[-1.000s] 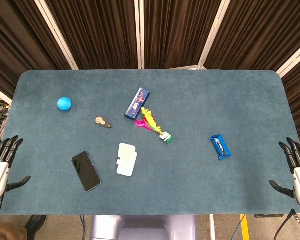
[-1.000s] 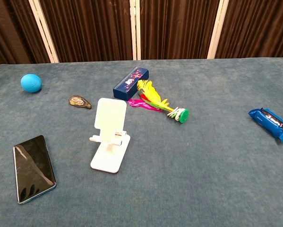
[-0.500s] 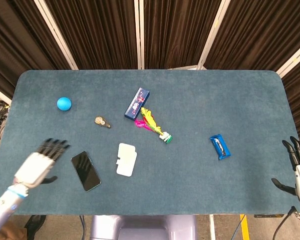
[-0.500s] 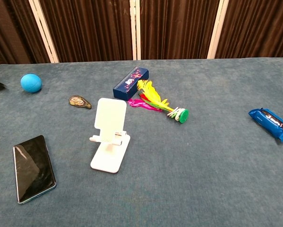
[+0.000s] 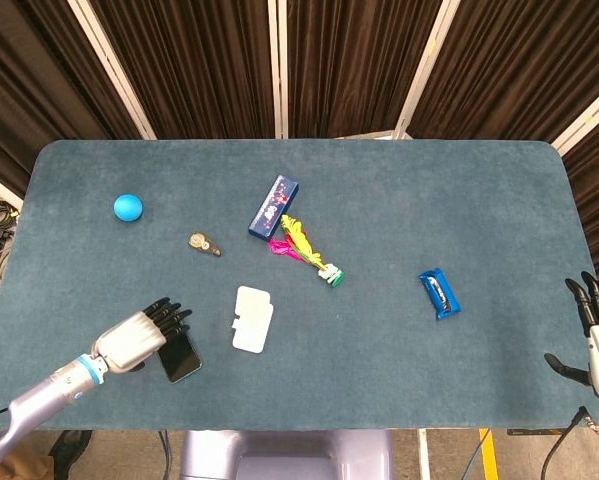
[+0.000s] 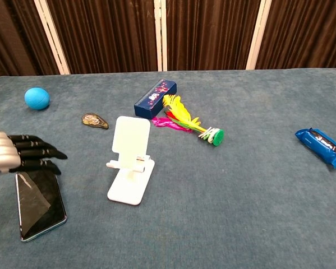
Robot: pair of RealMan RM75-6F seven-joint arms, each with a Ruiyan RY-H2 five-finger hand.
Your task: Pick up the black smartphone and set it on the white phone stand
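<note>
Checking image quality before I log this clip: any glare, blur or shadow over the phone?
Chest view: sharp; the phone screen shows a pale reflection, and the left hand hangs over its far end. Head view: even light, no glare; the hand covers part of the phone.

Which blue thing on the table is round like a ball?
The small light-blue ball near the table's far left. The dark blue box is long and flat-sided, and the blue snack packet is a crinkly oblong wrapper.

Smartphone (image 5: 182, 357) perhaps half under left hand (image 5: 139, 336)

Black smartphone (image 6: 40, 203) lies flat beside upright white phone stand (image 6: 131, 162).
</note>
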